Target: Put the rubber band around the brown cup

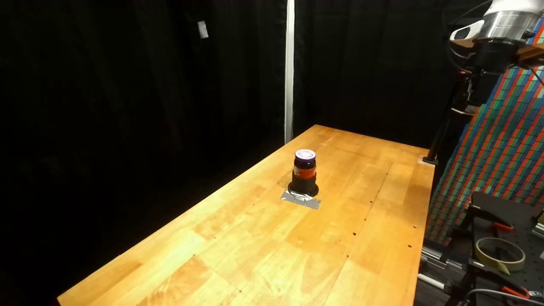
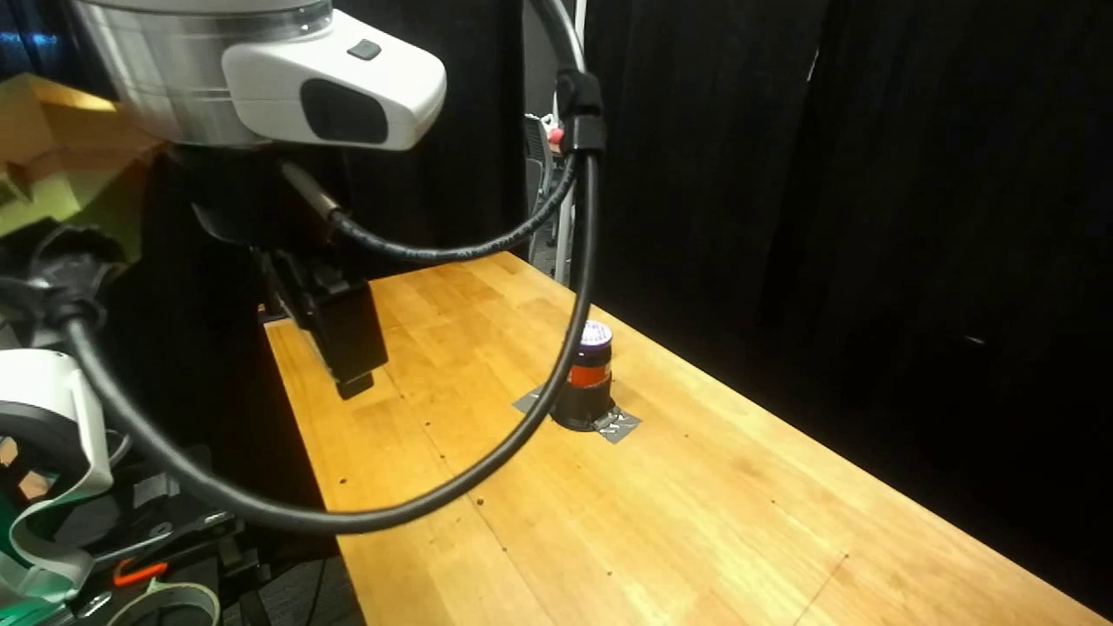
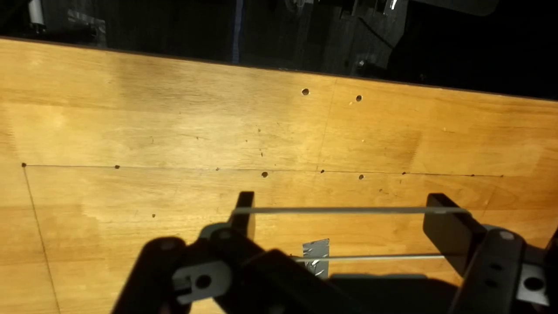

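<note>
End effector (image 3: 344, 216) (rubber band (image 3: 301, 210) taut across it), brown cup (image 1: 304, 173) inside table edges (image 1: 425, 212).

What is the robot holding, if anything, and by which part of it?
The rubber band, by its two ends: they loop around the spread jaws, with two strands stretched across the gap.
</note>
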Motion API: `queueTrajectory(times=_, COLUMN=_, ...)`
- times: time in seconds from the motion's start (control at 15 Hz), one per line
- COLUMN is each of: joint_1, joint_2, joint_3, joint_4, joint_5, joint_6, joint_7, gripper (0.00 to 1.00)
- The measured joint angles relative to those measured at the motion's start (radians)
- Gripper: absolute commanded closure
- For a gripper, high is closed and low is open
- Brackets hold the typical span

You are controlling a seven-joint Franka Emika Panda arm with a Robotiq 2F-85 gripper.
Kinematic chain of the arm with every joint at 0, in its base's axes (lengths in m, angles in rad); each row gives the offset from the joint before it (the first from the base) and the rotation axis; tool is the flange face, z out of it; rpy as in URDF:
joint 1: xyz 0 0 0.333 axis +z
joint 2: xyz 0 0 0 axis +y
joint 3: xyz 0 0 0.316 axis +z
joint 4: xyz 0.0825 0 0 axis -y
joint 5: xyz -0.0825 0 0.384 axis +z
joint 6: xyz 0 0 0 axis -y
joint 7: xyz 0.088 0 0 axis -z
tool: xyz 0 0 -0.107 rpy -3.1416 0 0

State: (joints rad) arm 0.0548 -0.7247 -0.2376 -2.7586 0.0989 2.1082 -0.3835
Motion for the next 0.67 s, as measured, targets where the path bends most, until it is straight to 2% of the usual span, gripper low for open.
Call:
queueTrajectory(times=0.13, joint_1=0.0, joint_2=0.011, joint_3=0.046, joint_4=0.015, joint_5=-0.004, joint_6=0.0, joint_7=0.041, gripper=0.0)
queueTrajectory(times=0.27, joint_1=0.003, joint_2=0.052, joint_3=0.139, joint_4=0.065, joint_5=-0.02, joint_6=-0.008, joint_7=0.135, gripper=0.0)
queueTrajectory(times=0.47, joint_1=0.01, joint_2=0.189, joint_3=0.289, joint_4=0.211, joint_5=-0.059, joint_6=-0.087, joint_7=0.311, gripper=0.0)
queueTrajectory(times=0.67, joint_1=0.013, joint_2=0.361, joint_3=0.377, joint_4=0.366, joint_5=-0.095, joint_6=-0.141, joint_7=0.419, gripper=0.0)
